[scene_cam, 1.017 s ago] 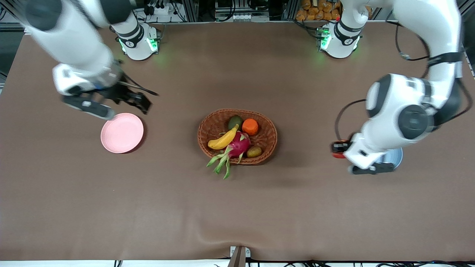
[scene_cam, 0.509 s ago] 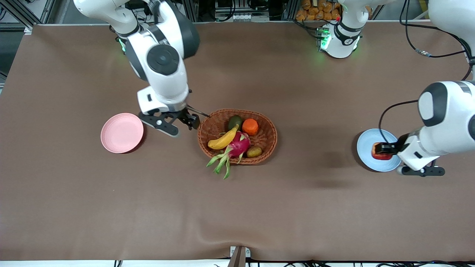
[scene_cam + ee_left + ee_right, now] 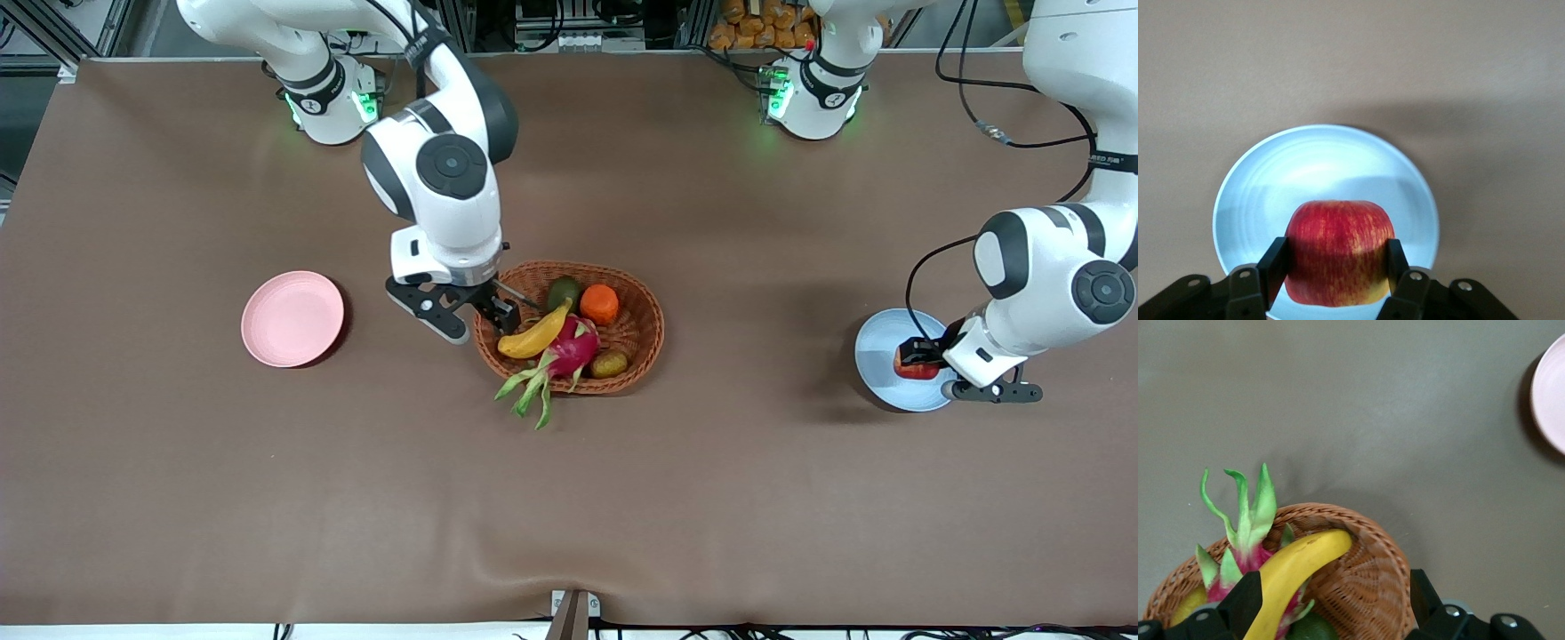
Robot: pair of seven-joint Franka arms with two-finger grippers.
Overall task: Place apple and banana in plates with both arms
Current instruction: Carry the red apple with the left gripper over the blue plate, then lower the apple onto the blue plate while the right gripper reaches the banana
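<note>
Over the light blue round plate (image 3: 880, 363), toward the left arm's end of the brown bench (image 3: 569, 498): left end effector (image 3: 1335, 267) clamped on the small red apple with yellowish patches (image 3: 1338, 250), one black finger (image 3: 1275, 263) pressed on each flank. Fruit low above the middle of the plate, probably so that a simple release sets it down without rolling off; contact with the plate surface not possible to tell. Over the rim of the brown oval wicker basket (image 3: 636, 333), at the middle of the bench: right end effector (image 3: 469, 313), fingers spread wide and gripping nothing, one on each side of the curved yellow banana (image 3: 1295, 577) in the right wrist view, apparently lined up for a grasp across its width. Banana in the basket, resting on the magenta dragon fruit with green leaves (image 3: 564, 354), beside the plain orange fruit (image 3: 599, 304). Pale pink round plate (image 3: 292, 318) bare, near the basket toward the right arm's end, likely meant for the banana. Judged stage: apple close to placement, banana not yet lifted.
</note>
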